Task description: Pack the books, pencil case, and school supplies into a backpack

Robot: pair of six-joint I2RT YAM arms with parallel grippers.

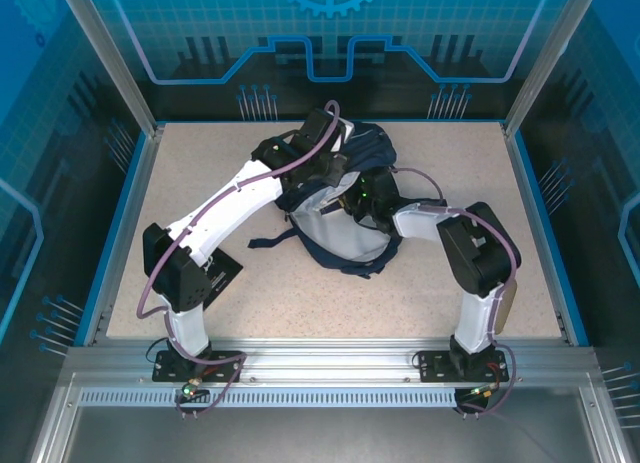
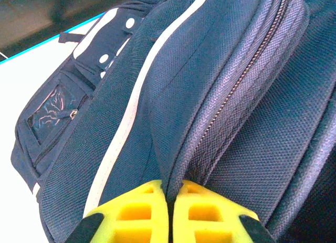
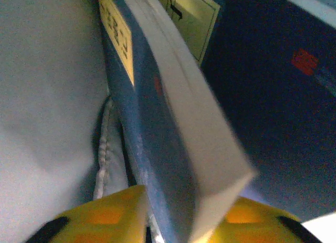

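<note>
Pinching backpack fabric, left jaws closed; right jaws straddle blurred book, grip unclear.

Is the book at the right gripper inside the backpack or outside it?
Inside: the right wrist view shows the book against the pale inner lining of the backpack.

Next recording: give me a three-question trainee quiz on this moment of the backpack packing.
1. True or false: the left gripper is shut on a fold of the large navy-blue fabric backpack.
2. Between the fingers of the right gripper stands: A a thin rectangular book with a dark-blue cover; B a pencil case; C a strap.
3. What colour is the thin stripe along the backpack's side?
Key: 1 true; 2 A; 3 white.
</note>
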